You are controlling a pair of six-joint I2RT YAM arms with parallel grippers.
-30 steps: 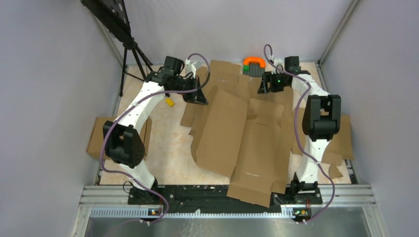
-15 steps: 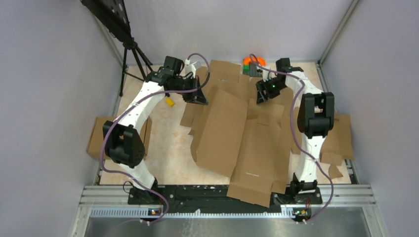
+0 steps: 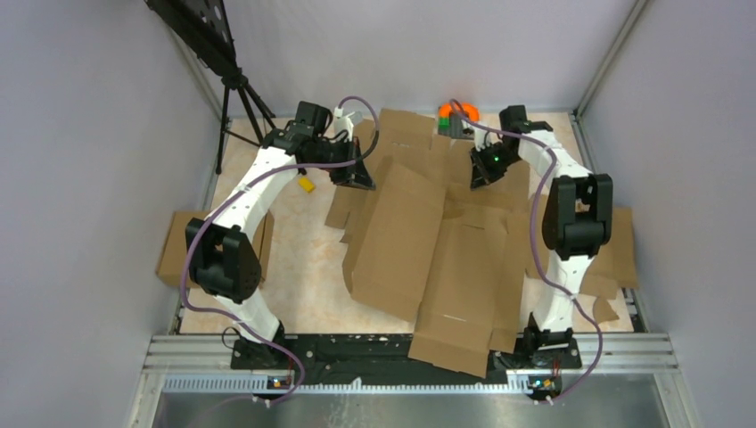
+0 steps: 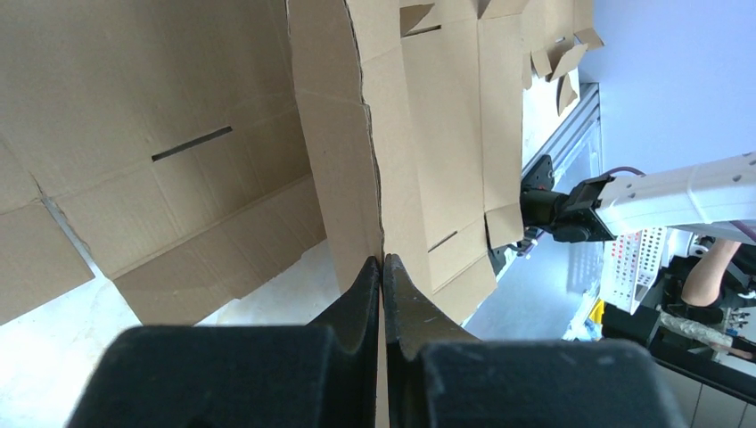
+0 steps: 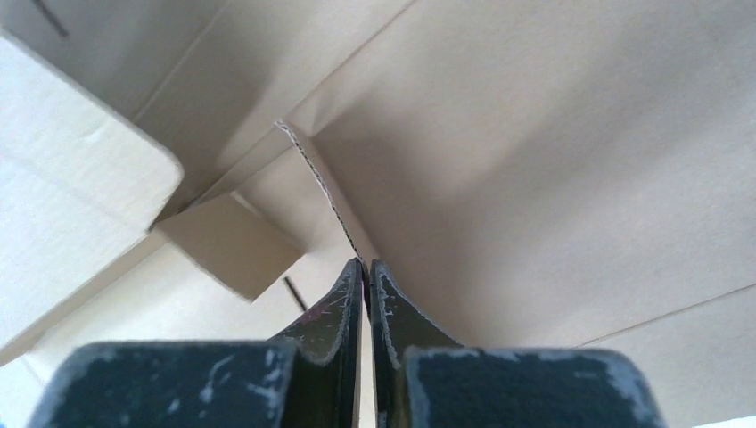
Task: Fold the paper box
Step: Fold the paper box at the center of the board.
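While both arms reach over the far half of the table (image 3: 303, 267), the paper box (image 3: 419, 241) lies spread across its middle — each gripper pinching one of its edges.
Left gripper (image 4: 382, 260): jaws closed on the thin rim of a raised panel at the box's far left. Right gripper (image 5: 365, 264): jaws closed on a corrugated edge at its far right. The sheet's near end overhangs the black rail (image 3: 357, 348) between the arm bases — a smaller cardboard slab (image 3: 174, 245) lies well apart on the left.

Pale grey walls (image 3: 89, 178) enclose a beige speckled table (image 3: 303, 267), a black tripod (image 3: 236, 98) standing at its far left corner.
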